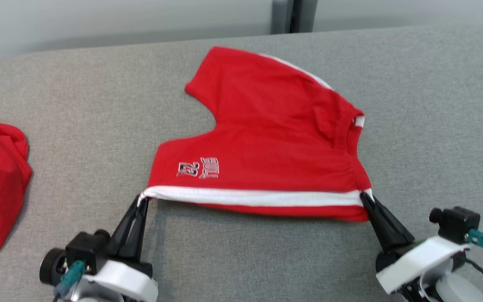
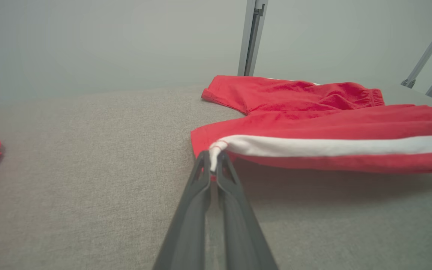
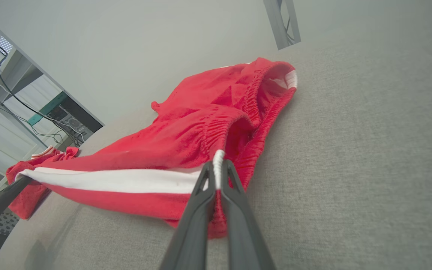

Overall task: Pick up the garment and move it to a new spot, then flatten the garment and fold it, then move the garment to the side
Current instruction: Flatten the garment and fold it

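Garment (image 1: 266,138) corners clamped tight by left pincer (image 1: 142,201) & right pincer (image 1: 365,198).

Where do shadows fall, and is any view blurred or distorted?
Head view: soft light, faint shadow below the shorts. Left wrist view: shadow on the table beneath their lifted edge; left tool blurred near the lens. Right wrist view: wide-angle distortion tilts the table.
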{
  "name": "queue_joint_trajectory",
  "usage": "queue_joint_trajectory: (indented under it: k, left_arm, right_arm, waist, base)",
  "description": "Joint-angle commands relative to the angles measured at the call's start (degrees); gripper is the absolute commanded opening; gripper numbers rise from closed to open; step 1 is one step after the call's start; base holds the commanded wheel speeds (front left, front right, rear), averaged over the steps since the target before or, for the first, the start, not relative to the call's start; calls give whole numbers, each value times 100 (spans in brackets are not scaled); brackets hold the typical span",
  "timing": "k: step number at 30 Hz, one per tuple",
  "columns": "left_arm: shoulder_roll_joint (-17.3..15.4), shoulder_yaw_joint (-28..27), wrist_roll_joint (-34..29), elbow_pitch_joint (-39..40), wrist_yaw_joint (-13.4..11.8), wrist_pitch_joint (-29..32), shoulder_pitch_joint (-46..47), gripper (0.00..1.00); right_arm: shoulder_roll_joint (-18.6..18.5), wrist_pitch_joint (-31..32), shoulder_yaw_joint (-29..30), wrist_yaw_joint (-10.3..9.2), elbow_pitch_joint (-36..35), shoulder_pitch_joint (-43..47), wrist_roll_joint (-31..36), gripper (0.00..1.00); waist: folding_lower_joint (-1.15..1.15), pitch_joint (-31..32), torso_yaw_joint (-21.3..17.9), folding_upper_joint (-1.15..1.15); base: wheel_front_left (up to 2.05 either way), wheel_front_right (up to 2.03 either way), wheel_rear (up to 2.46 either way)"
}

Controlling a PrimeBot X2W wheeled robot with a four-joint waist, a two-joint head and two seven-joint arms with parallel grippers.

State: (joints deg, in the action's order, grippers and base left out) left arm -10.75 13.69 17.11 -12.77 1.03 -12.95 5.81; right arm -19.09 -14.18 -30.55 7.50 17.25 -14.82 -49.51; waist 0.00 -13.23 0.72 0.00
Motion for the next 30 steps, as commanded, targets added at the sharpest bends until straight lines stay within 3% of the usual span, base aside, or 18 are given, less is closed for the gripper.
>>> queue_joint_trajectory:
  k: [1, 8, 15, 22, 30]
  left_arm:
    - [-40, -15, -27, 131, -51, 42, -89, 0]
    - [-131, 84, -51, 1490, -386, 680, -1004, 0]
    - [-223, 74, -68, 2351, -562, 1009, -1273, 0]
    - [-433, 34, -99, 2467, -351, 1069, -618, 0]
    - [-490, 69, 30, 1877, 135, 1154, 1102, 0]
  right_arm:
    - [-70, 4, 24, -2, -59, 117, -6, 0]
    - [-135, 342, 440, -2, -787, 1097, 108, 0]
    - [273, 816, 1151, -1, -1659, 1717, 405, 0]
    - [905, 1114, 1849, -2, -2062, 1547, 333, 0]
    - [1434, 1211, 2392, -1, -1848, 564, 770, 0]
  waist:
    - [0, 151, -20, 0]
    - [0, 381, 53, 0]
    - [0, 376, -11, 0]
    - [0, 125, -120, 0]
    - [0, -507, -359, 0]
  base:
    - [0, 0, 0]
    - [0, 0, 0]
    - [0, 0, 0]
    - [0, 0, 0]
    - [0, 0, 0]
